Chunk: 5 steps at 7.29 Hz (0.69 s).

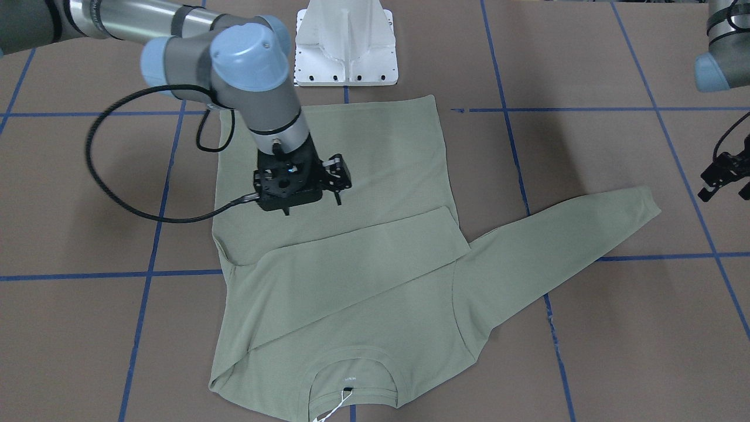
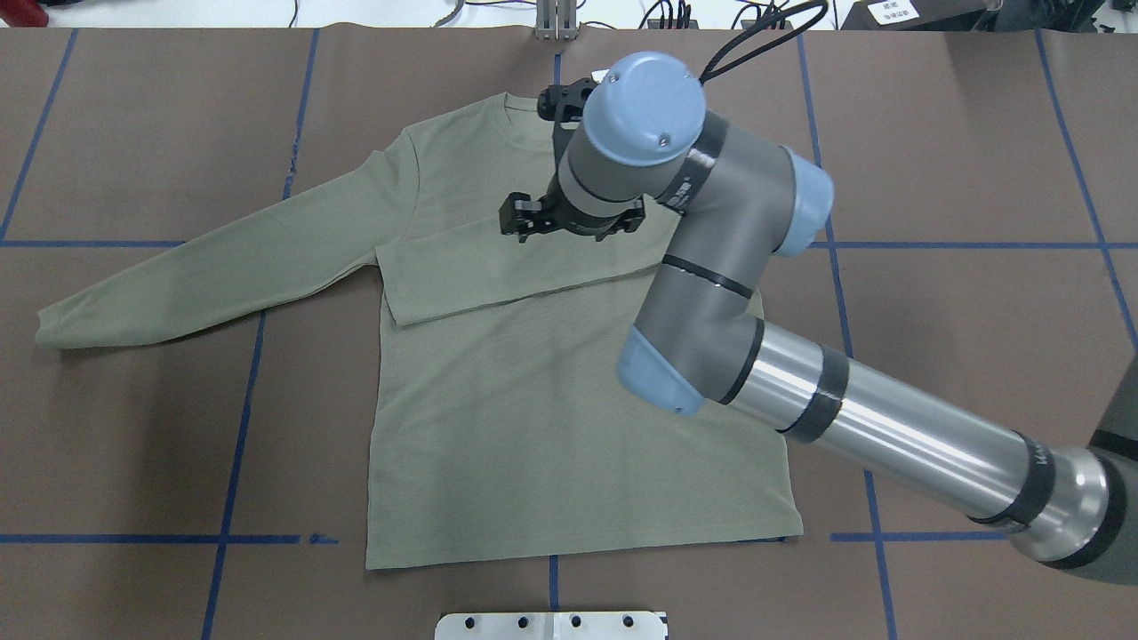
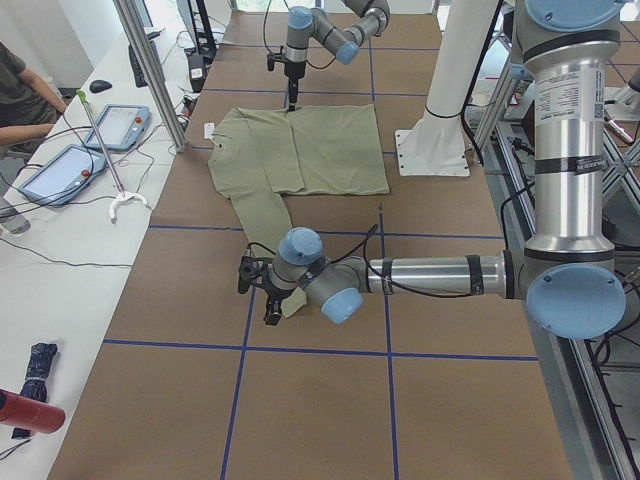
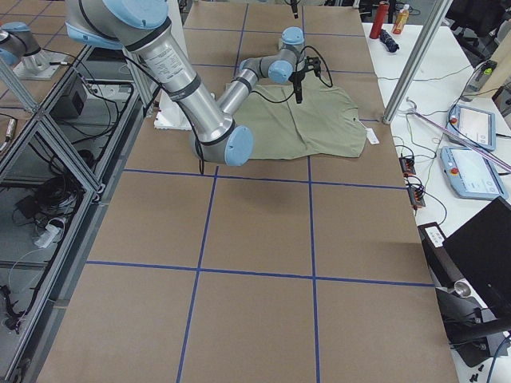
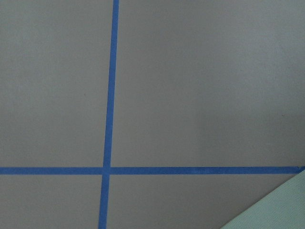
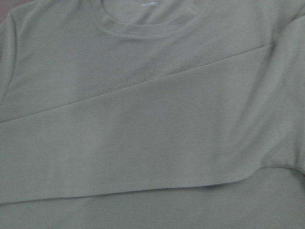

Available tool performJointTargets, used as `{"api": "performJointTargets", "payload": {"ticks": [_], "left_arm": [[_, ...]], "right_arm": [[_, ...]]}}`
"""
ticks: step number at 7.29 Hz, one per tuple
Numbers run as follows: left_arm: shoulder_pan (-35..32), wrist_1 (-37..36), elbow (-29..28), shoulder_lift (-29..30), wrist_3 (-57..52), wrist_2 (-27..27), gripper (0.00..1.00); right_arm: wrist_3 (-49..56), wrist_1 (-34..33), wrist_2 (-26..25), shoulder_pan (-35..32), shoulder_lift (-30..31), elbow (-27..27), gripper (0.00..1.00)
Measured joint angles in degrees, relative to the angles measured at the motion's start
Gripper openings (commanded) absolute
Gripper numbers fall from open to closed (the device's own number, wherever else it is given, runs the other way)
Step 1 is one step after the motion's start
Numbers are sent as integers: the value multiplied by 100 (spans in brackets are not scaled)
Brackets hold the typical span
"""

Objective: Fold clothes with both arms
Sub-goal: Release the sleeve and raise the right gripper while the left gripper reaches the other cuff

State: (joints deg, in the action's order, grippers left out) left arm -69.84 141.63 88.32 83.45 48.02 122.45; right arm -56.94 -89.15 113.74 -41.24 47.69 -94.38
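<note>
The sage-green shirt [image 2: 533, 427] lies flat on the brown table, neck towards the far edge, with a white hang tag string [image 1: 338, 405] at the collar. One sleeve [image 1: 351, 258] is folded across the chest; the other sleeve [image 2: 204, 276] stretches out flat to the side. My right gripper [image 1: 338, 180] hangs open above the chest with nothing between its fingers. The right wrist view is filled by the folded sleeve [image 6: 143, 143] and the neckline. My left gripper [image 1: 723, 179] stands open beside the outstretched sleeve's cuff [image 3: 290, 300]. Only a corner of cloth [image 5: 281, 210] shows in the left wrist view.
The white pedestal base [image 1: 345, 47] stands just behind the shirt's hem. Blue tape lines [image 2: 240, 391] grid the table. Beyond a metal post [image 3: 150, 70], a side bench holds tablets [image 3: 55, 170] and cables, and a person's arm [image 3: 20, 135] rests there.
</note>
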Motion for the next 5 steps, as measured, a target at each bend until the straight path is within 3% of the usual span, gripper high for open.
{"api": "performJointTargets", "payload": {"ticks": [2, 5], "left_arm": [[742, 501, 6, -135, 1441, -552, 99], [1540, 659, 9, -168, 2609, -1406, 99]], "right_arm": [[765, -578, 481, -558, 506, -462, 100], [1837, -688, 1316, -1405, 1306, -779, 100]]}}
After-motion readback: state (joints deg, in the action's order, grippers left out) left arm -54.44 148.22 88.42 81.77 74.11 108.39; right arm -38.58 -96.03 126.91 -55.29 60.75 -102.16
